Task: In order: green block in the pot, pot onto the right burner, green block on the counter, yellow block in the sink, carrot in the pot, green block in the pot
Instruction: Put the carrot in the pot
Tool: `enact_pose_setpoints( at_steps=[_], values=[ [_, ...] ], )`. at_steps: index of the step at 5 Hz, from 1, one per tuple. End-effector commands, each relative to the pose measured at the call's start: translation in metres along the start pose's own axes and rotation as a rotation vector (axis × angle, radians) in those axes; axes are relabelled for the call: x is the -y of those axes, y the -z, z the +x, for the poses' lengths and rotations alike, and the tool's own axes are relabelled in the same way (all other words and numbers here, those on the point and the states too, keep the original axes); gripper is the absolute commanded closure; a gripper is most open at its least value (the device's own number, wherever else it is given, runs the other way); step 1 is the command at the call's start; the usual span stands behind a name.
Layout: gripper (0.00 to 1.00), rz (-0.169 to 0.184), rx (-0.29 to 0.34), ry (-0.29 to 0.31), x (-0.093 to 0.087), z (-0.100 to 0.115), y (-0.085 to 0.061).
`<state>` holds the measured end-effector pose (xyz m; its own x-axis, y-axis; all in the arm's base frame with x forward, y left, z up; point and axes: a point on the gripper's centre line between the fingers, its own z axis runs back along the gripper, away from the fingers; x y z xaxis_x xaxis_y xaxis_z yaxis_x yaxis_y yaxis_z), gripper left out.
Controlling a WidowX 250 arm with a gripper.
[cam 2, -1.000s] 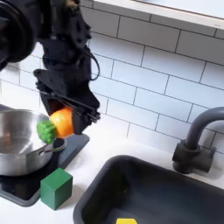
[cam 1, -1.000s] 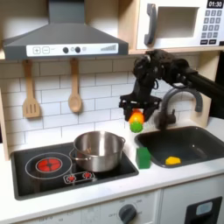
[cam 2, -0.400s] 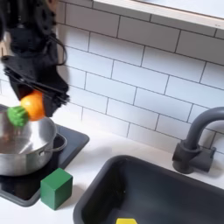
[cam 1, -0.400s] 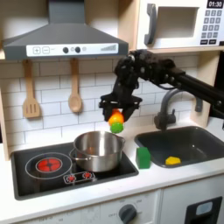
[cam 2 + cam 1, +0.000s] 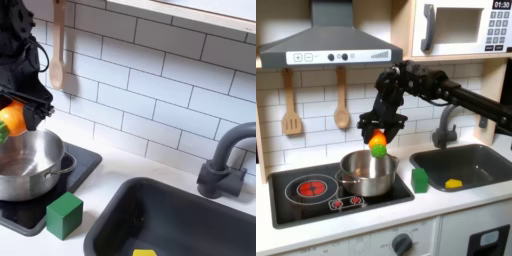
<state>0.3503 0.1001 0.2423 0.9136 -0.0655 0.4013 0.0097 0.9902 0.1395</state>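
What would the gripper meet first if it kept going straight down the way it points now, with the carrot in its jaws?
Most likely the pot. The gripper, shut on the carrot, hangs above the pot's open mouth in the first exterior view, with nothing visible between. Depth is uncertain; it could meet the far rim instead.

The pot (image 5: 367, 172) lies open from above, with only the gripper (image 5: 377, 140) and its carrot (image 5: 377, 143) hanging over the mouth. Beside it the green block (image 5: 419, 179) stands on the counter (image 5: 446, 203), clear above. The faucet (image 5: 452, 118) arches over the sink (image 5: 461, 165), crowding its back edge.
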Motion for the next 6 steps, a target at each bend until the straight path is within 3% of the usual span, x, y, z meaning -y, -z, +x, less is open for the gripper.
enact_pose_setpoints(
  at_steps=[1,4,5,6],
  values=[
    [1.0,0.002,-0.043,-0.003,0.001,-0.012,0.025],
    [1.0,-0.025,-0.082,-0.025,0.007,0.0,0.056],
    [1.0,-0.012,-0.091,-0.009,0.007,0.005,0.056],
    [0.0,-0.014,-0.102,-0.022,0.01,-0.005,0.052]
  ],
)
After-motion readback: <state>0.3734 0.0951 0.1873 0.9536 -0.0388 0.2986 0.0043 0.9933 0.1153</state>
